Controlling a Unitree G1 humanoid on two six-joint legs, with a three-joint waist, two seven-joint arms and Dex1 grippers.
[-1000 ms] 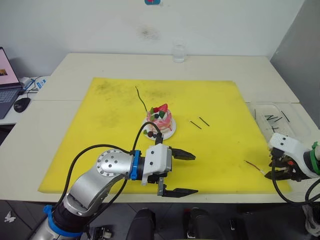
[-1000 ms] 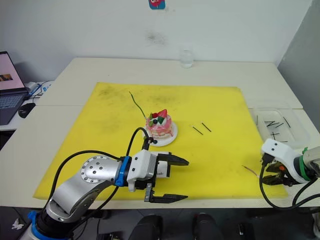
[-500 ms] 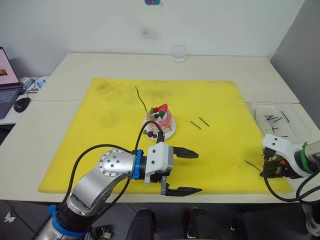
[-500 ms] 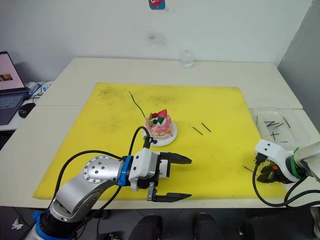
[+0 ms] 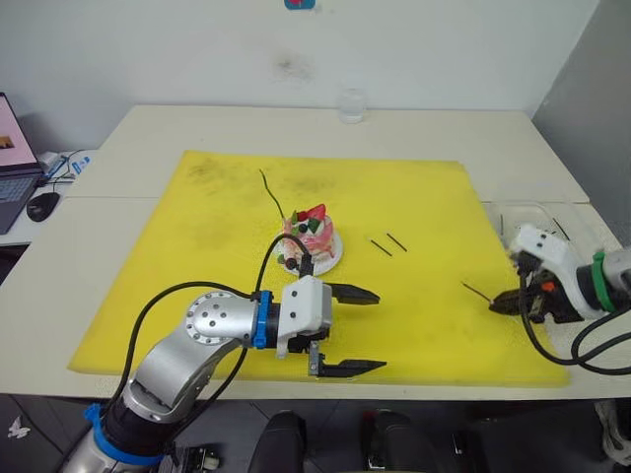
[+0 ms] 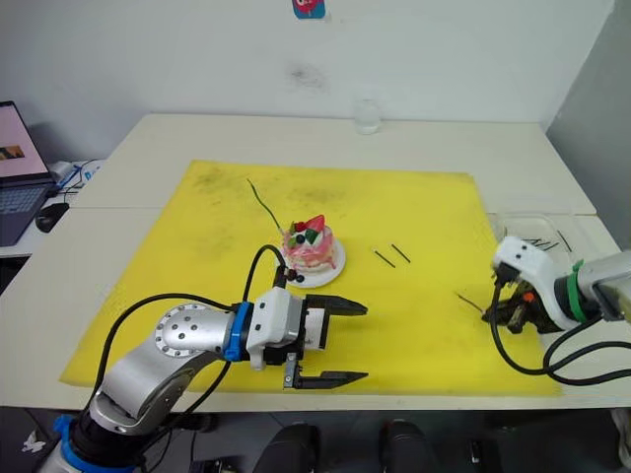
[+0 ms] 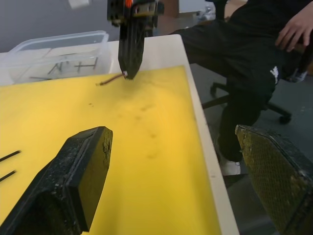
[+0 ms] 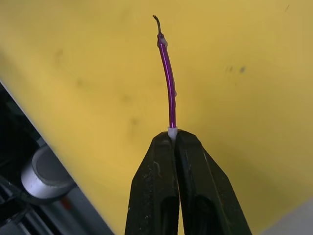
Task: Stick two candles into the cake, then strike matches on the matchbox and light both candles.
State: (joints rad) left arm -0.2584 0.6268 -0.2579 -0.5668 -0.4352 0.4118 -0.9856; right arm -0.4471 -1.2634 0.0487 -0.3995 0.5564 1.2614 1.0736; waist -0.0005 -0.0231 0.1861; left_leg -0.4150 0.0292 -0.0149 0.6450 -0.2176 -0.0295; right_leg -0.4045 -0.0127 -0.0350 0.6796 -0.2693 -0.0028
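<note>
The cake (image 5: 311, 235) stands on its white plate mid-mat, with one candle in it. The green candle (image 5: 270, 196) stands in the cake. Two matches (image 5: 385, 242) lie to the right of the cake. My right gripper (image 5: 496, 306) is shut on the pale end of the purple candle (image 8: 169, 81), low over the mat's right edge. The candle's free end (image 5: 471, 290) points toward the middle of the mat. My left gripper (image 5: 380, 330) hangs open and empty in front of the cake. The matchbox shows in part beneath my left gripper.
A clear tray (image 5: 540, 229) with several matches sits off the mat's right edge. A glass (image 5: 350, 103) stands at the far table edge. A laptop and mouse (image 5: 43, 205) lie far left. A person (image 7: 254, 54) sits beyond the table's right side.
My right gripper has closed on the purple candle that lay on the mat and moved it up and inward. The left gripper stays open.
</note>
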